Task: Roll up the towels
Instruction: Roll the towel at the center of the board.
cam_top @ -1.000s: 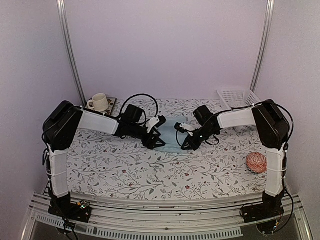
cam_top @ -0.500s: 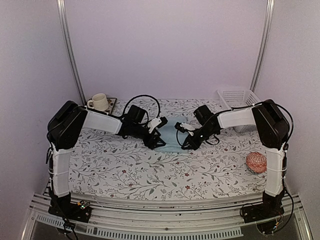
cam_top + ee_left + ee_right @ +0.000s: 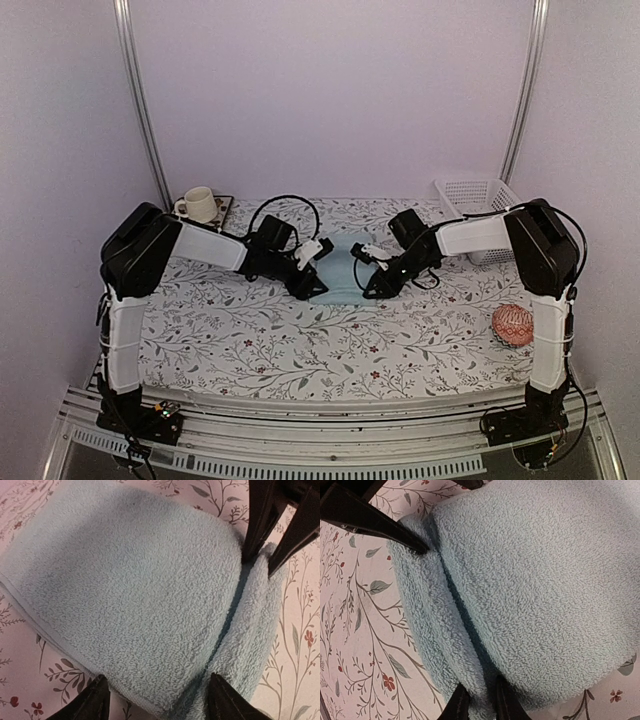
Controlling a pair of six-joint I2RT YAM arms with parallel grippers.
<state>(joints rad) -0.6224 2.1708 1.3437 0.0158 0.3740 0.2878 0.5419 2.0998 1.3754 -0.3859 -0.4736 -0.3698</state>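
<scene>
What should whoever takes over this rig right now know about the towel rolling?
Grippers: the left gripper has its jaws open wide, straddling the near end of the light blue towel. The right gripper has its jaws narrow around the towel's thick edge at the opposite end; whether they pinch it cannot be told.
Things: the towel lies in the middle of the table. No second towel is in view.
Done: the towel is folded over itself, with a thick ridge along one side.
Left: it is not yet a finished roll, so probably complete it, then find any other towel.
</scene>
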